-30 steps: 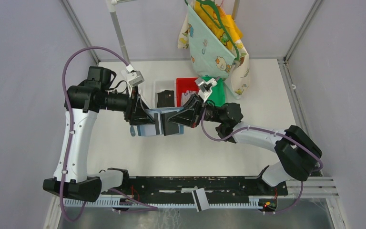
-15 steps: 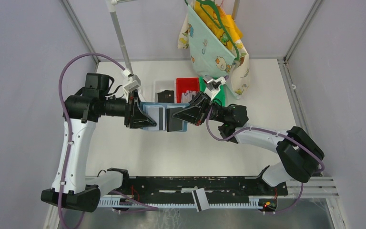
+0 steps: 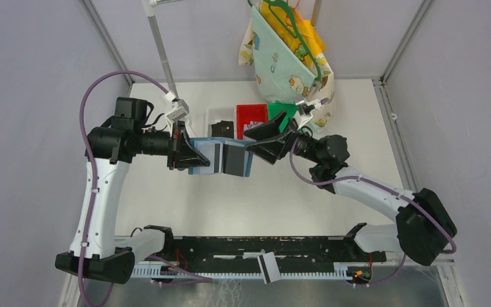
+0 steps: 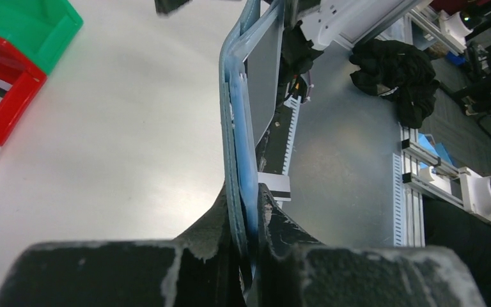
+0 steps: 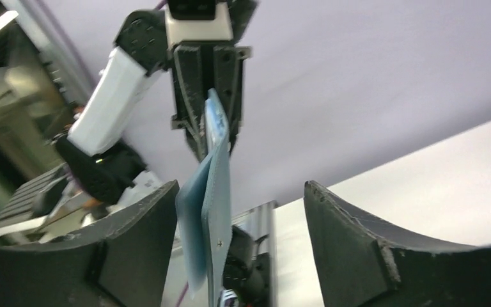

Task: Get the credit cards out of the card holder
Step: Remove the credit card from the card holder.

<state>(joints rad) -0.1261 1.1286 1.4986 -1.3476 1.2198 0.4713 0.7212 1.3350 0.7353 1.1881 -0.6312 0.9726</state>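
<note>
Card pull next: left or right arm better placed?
Right. The left gripper is shut on one edge of the card holder, bracing it. The right gripper has open jaws around its free end, so it can probably pinch a credit card.

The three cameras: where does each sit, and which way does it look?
Top view: above and behind the arms, looking down at the table; both arms show.
Left wrist: looks along the left gripper, shut on the card holder.
Right wrist: looks past the open right gripper at the left gripper.
All three share the card holder.
</note>
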